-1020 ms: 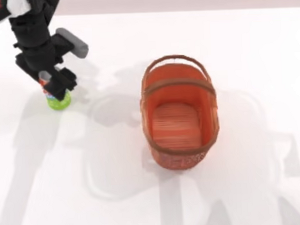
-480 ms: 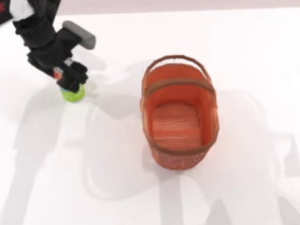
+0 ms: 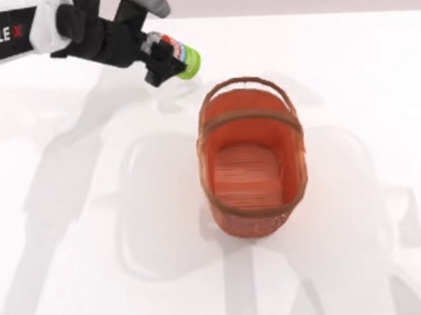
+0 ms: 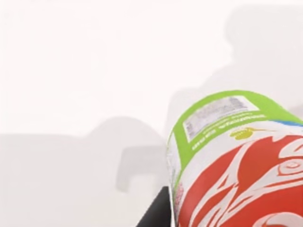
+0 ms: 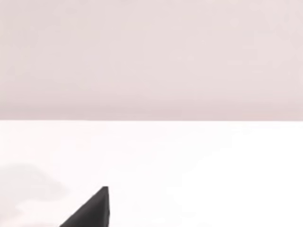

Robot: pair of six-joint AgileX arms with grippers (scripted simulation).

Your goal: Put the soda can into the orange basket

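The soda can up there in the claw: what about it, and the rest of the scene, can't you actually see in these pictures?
- Soda can, top view: its upper part is hidden by the left gripper.
- Soda can, left wrist view: cut off by the picture edge; its top is out of frame.
- Orange basket: missing from both wrist views.
- Right arm: absent from the top view; the right wrist view shows only a dark tip.

We see a plain white desk (image 3: 96, 237) filling nearly the whole top view, smooth and glossy, crossed by soft grey shadows that fall in several directions. Along its far edge runs a pale pinkish-grey wall (image 5: 151, 56), bare and evenly lit, meeting the desk in a straight line.
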